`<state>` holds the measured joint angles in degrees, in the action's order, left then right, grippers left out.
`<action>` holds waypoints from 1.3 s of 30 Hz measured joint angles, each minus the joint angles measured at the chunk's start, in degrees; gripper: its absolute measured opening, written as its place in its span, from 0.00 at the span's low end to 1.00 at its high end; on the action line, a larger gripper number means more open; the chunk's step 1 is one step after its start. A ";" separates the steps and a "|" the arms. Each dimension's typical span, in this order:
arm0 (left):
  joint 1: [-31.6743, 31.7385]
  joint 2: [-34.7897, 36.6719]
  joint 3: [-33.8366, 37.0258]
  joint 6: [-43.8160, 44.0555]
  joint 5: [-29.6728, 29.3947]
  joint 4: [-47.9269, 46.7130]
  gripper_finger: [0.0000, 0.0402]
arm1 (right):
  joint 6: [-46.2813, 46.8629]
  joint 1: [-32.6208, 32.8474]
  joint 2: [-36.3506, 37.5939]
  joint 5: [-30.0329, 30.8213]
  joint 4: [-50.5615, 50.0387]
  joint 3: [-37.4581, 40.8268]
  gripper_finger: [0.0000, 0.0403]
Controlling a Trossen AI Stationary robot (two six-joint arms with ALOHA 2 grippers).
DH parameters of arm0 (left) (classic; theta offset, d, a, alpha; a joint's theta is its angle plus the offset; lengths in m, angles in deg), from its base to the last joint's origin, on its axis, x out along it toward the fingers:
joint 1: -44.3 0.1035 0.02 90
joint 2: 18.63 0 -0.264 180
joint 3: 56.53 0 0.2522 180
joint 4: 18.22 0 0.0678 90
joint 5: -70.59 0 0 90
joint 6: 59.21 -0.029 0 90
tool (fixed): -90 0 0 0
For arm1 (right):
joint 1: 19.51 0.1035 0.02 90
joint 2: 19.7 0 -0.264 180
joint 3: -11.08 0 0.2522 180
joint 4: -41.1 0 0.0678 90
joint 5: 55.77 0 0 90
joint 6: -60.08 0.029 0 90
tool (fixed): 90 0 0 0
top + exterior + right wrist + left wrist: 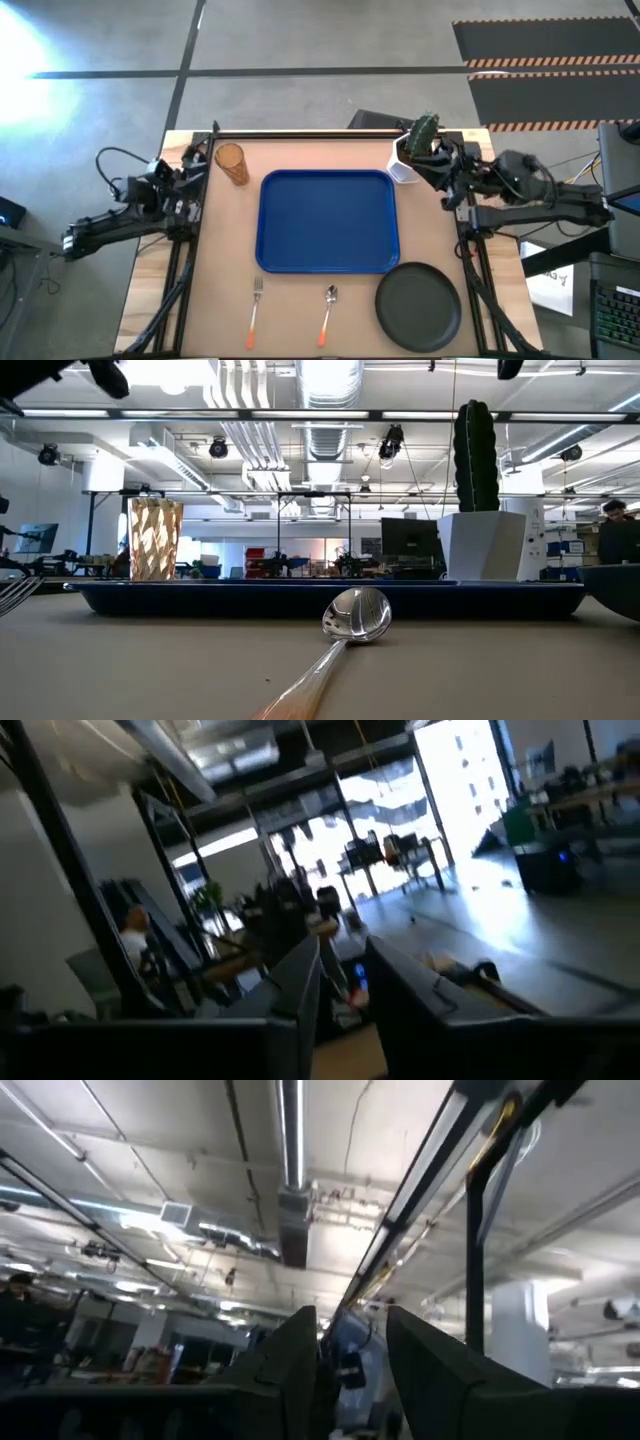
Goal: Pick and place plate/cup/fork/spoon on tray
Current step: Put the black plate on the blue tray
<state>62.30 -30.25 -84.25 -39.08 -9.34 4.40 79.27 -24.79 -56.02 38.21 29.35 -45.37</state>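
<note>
The blue tray (328, 222) lies in the middle of the table. The amber cup (232, 163) stands upright off its far left corner. The fork (255, 310) and the spoon (328, 312) lie flat near the front edge, handles toward the near side. The black plate (418, 305) lies flat at the near right. My left gripper (196, 170) rests at the table's left edge beside the cup, fingers a little apart (350, 1355), empty. My right gripper (440, 168) rests at the far right edge, fingers a little apart (343, 985), empty.
A white pot with a green cactus (410, 155) stands off the tray's far right corner, close to my right gripper. In the low view the spoon's bowl (355, 615) lies before the tray's rim (250, 598), the cup (156, 538) behind it.
</note>
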 joint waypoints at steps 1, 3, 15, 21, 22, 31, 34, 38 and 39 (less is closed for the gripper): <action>0.00 -0.24 -2.19 -1.14 0.02 -3.63 0.27 | 0.15 0.00 -1.68 0.33 -5.59 -3.44 0.24; 0.00 -0.89 -7.05 -2.98 -0.01 -13.17 0.27 | 0.45 0.00 -5.20 0.57 -16.90 -10.15 0.30; 0.00 -9.10 -30.50 -14.94 -3.36 -40.01 0.32 | 14.98 0.46 -27.10 -0.02 -71.45 -38.76 0.39; 0.00 -10.47 -33.28 -14.70 -3.78 -43.52 0.41 | 19.99 2.83 -34.89 -4.42 -83.62 -41.57 0.39; 0.00 -10.54 -33.21 -14.66 -3.79 -43.50 0.42 | 20.59 3.43 -36.15 -5.52 -84.43 -41.44 0.40; 0.00 -10.63 -32.47 -14.52 -3.63 -43.47 0.45 | 28.17 12.37 -42.87 -12.14 -88.94 -41.39 0.40; 0.00 -10.69 -32.47 -14.52 -3.53 -43.47 0.45 | 32.07 16.53 -44.19 -13.24 -89.51 -41.43 0.40; 0.00 -10.74 -32.47 -14.52 -3.33 -43.46 0.45 | 37.17 22.45 -46.85 -13.24 -89.10 -41.29 0.40; 0.00 -10.75 -32.47 -14.52 -3.30 -43.47 0.45 | 38.18 23.91 -47.39 -13.22 -89.15 -41.23 0.40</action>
<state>62.30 -41.00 -116.72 -53.60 -12.64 -39.07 117.45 -0.89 -103.41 24.99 -59.80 -86.60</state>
